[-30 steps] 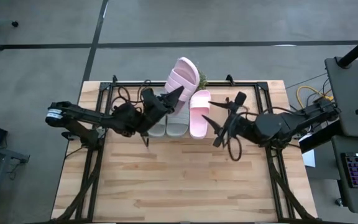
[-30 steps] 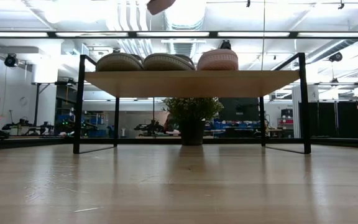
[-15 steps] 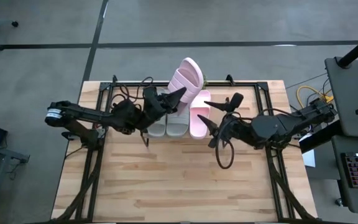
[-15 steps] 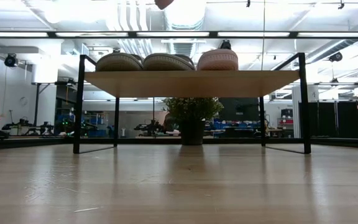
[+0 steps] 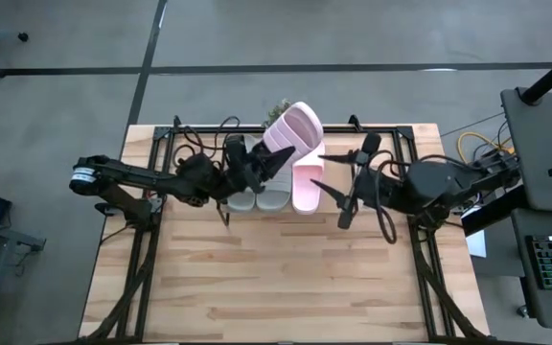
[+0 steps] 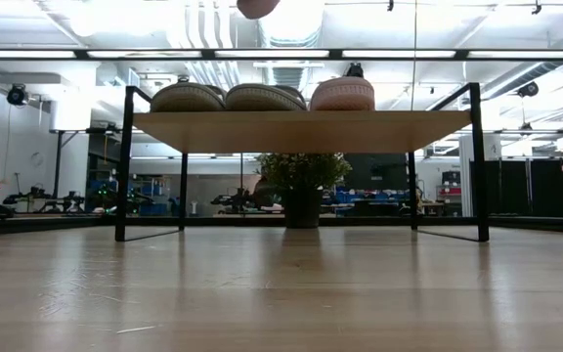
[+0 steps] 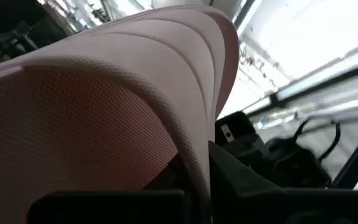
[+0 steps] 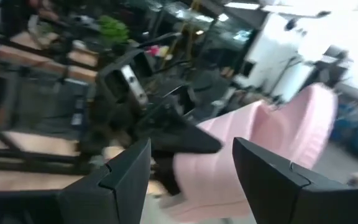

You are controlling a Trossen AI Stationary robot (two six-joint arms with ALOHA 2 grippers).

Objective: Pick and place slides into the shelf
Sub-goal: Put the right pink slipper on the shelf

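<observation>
The left gripper (image 5: 274, 156) was clamped on a pale pink slide (image 5: 292, 127), tilted above the shelf (image 6: 301, 130). Below it lay two grey-green slides (image 5: 257, 196) and the other pink slide (image 5: 306, 187). The right gripper (image 5: 338, 180) waited beside them, fingers apart. No writing was legible.

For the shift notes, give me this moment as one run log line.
left hand: shut on lifted pink slide | right hand: open, beside shelf | on shelf: two grey-green slides, one pink slide
</observation>
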